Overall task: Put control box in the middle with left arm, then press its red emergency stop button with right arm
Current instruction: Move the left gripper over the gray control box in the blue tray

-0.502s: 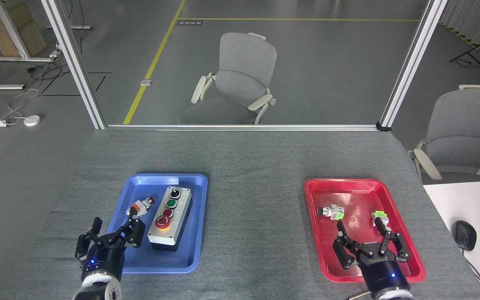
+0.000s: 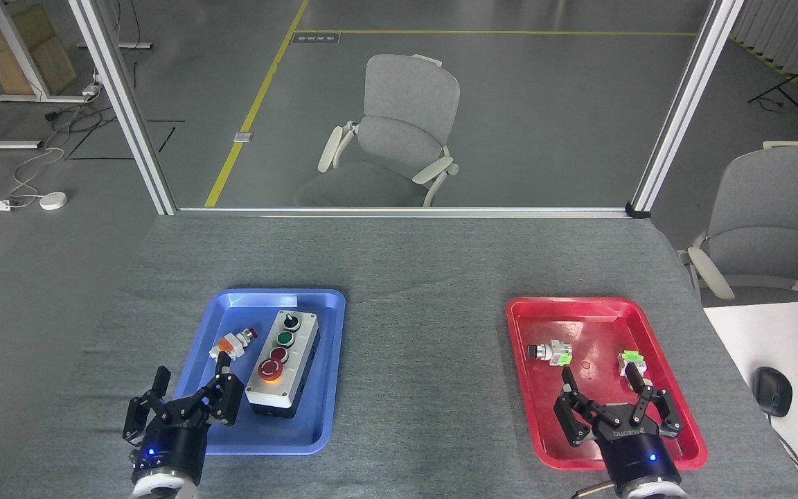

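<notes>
The control box (image 2: 282, 363) lies lengthwise in the blue tray (image 2: 271, 436), its light grey face up. Its row runs from a black knob at the far end through a green and a small red button to the big red emergency stop button (image 2: 269, 370) with a yellow collar at the near end. My left gripper (image 2: 191, 379) stands open at the tray's near left edge, left of the box and apart from it. Over the near part of the red tray (image 2: 603, 308) my right gripper (image 2: 602, 374) is open and holds nothing. The grey cloth middle (image 2: 427, 360) lies between the trays.
A loose orange-white switch with a red cap (image 2: 233, 342) lies in the blue tray left of the box. Two small green-and-white switches (image 2: 550, 353) (image 2: 631, 362) lie in the red tray. A white desk with a mouse (image 2: 772, 391) borders the right; chairs stand beyond the table.
My left gripper has drawn back slightly toward the near edge. The right gripper has barely shifted. The box has not moved.
</notes>
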